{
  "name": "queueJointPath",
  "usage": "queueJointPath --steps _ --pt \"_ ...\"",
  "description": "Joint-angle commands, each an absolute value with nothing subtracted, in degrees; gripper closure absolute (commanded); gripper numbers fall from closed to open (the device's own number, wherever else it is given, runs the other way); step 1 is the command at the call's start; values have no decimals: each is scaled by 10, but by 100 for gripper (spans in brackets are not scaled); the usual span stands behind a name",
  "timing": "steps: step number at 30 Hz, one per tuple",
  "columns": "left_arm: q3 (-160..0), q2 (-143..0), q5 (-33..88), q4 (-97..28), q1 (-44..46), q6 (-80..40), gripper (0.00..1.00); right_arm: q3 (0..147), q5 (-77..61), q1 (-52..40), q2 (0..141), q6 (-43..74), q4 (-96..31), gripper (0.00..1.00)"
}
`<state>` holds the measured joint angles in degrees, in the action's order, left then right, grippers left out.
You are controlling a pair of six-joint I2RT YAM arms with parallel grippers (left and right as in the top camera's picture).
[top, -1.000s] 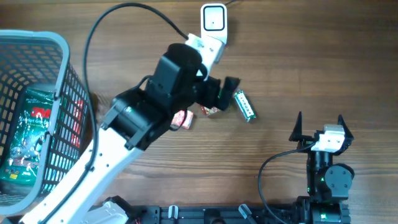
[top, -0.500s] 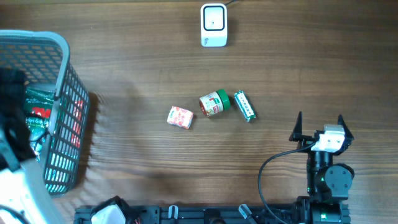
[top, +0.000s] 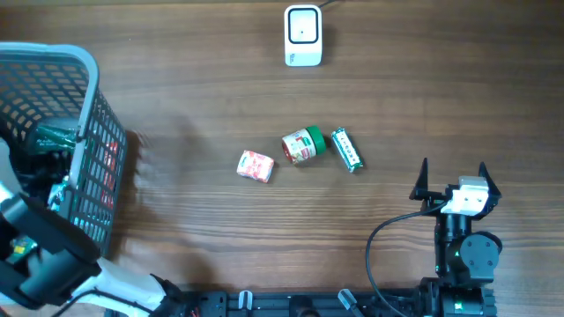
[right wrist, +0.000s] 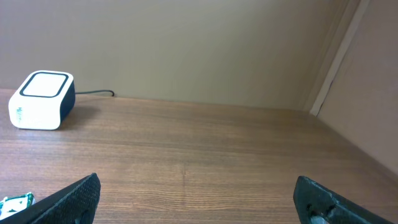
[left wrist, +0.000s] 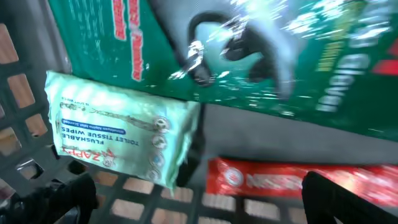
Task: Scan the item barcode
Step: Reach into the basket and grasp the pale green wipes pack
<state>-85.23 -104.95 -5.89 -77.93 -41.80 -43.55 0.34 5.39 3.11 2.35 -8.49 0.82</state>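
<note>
I cannot tell which item is meant for scanning. The one closest under my left gripper (left wrist: 205, 202) is a pale green pack of toilet wipes (left wrist: 118, 134), lying flat in the basket (top: 88, 66). Its long axis runs across the left wrist view, dipping a little toward the right, with the printed face up. It overlaps the lower edge of a shiny green bag (left wrist: 298, 56), and a red packet (left wrist: 298, 180) lies just beside it. The left fingers stand wide apart at the bottom corners of that view and hold nothing.

From overhead I lose all of this. The left arm (top: 44, 255) and the basket wall hide the wipes, and only a scrap of the green bag shows.

Overhead alone gives me the whole table (top: 423, 88). A small pink box (top: 256, 165), a jar (top: 302, 146) on its side with its green lid to the right, and a green stick pack (top: 346, 149) lie in a row near the middle. The stick pack's long axis slants from upper left to lower right. The white scanner (top: 302, 35) sits at the far edge, well apart from them.

My right gripper (top: 452, 172) is spread wide and empty at the near right. Its wrist camera shows the scanner from the side and only a corner of the stick pack.
</note>
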Motion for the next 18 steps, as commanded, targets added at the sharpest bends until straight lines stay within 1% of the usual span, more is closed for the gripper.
queueJointPath --steps 1,6,7,8,9,10,14,18 --pt "-786 -1073 -81 -744 -421 -424 0 3 59 32 20 -90 10 0" --pt "-640 -1073 -136 -626 -422 -424 1 3 59 32 20 -90 10 0" --pt "-622 -1073 -136 -611 -423 -424 17 3 59 32 20 -90 10 0" --pt "-606 -1073 -136 -600 -423 -424 66 3 59 32 20 -90 10 0" --pt "-598 -1073 -136 -596 -423 -427 93 3 59 32 20 -90 10 0" --pt "-597 -1073 -138 -598 -423 -426 96 3 59 32 20 -90 10 0" --pt "-610 -1069 -164 -618 -422 -426 96 3 59 32 20 -90 10 0" --pt "-730 -1035 -157 -710 -422 -441 96 3 59 32 20 -90 10 0"
